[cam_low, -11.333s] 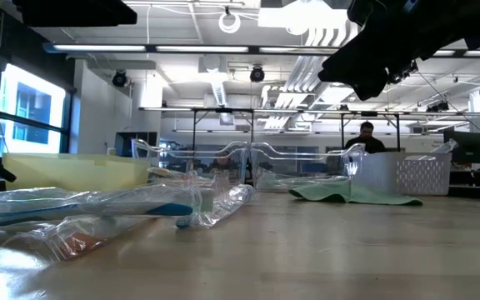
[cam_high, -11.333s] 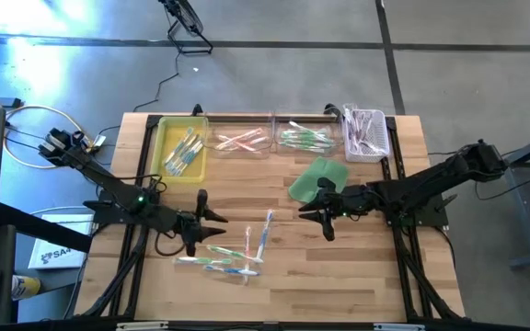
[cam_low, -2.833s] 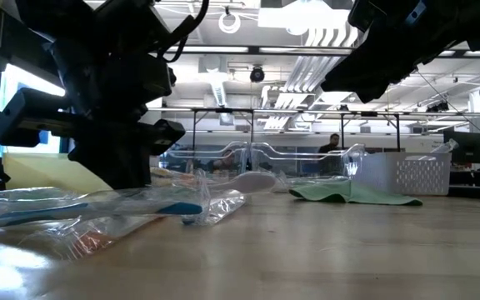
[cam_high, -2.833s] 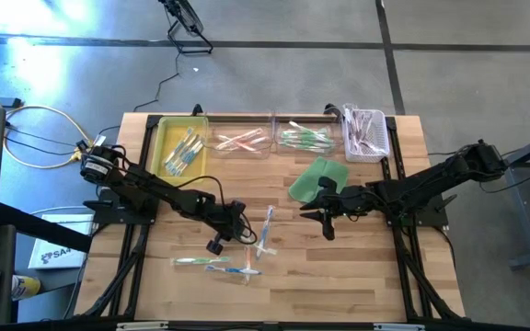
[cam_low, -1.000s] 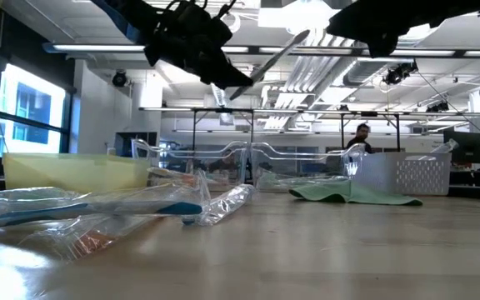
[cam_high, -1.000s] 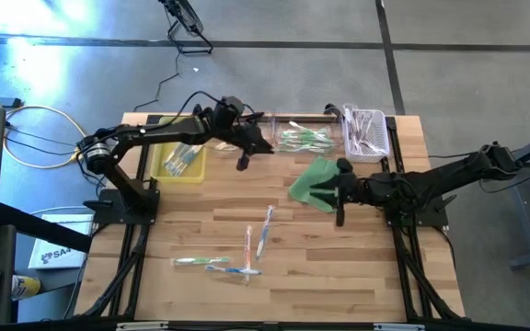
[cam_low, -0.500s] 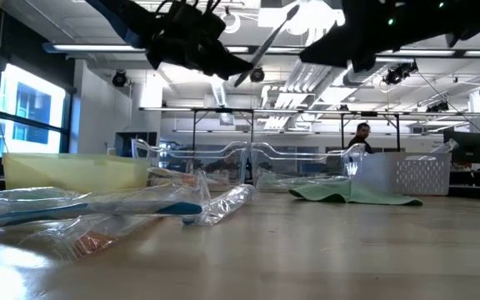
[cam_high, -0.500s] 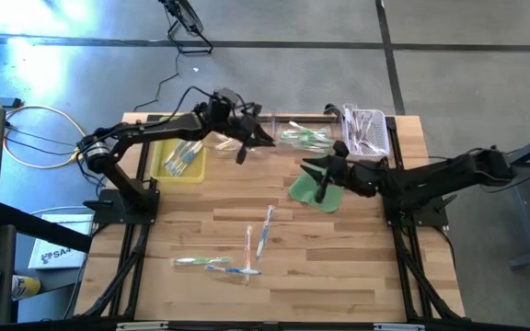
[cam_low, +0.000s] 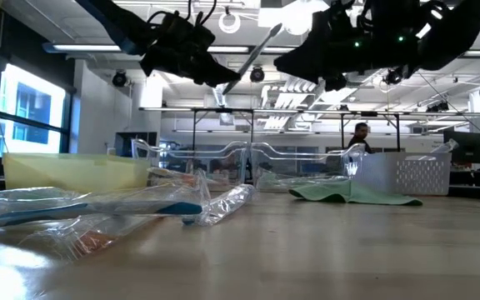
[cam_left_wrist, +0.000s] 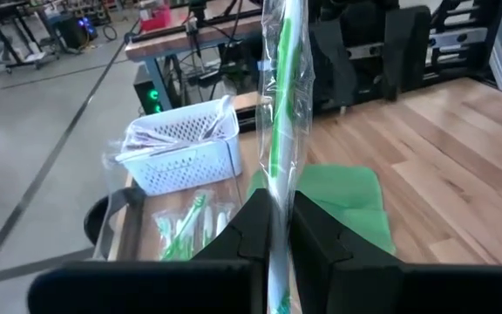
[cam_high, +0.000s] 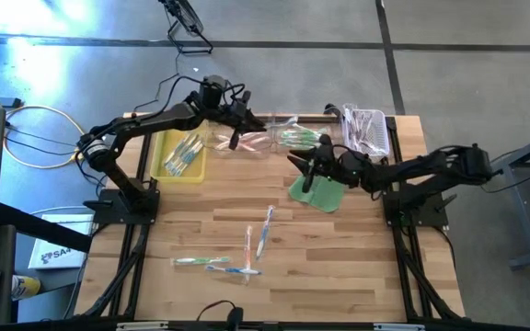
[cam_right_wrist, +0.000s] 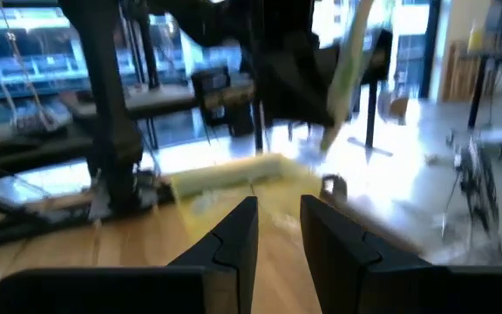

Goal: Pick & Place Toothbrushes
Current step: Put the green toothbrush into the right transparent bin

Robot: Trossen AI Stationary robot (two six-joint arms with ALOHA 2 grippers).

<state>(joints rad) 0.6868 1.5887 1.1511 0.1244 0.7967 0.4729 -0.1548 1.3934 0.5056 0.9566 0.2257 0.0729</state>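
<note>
Left gripper (cam_high: pixel 237 131) hangs above the clear trays at the bench's (cam_high: pixel 357 267) far edge, fingers (cam_left_wrist: pixel 260 228) clamped on a wrapped green toothbrush (cam_left_wrist: pixel 281 131) that sticks up between them. Right gripper (cam_high: pixel 307 171) hovers over the green cloth (cam_high: pixel 318 190), fingers a narrow gap apart, nothing between them. Other toothbrushes: four loose ones (cam_high: pixel 247 248) on the near bench, some in the yellow tray (cam_high: pixel 167 156), pink ones in one clear tray (cam_high: pixel 243 140), green ones in the next (cam_high: pixel 304 138), more in the white basket (cam_high: pixel 364 131).
</note>
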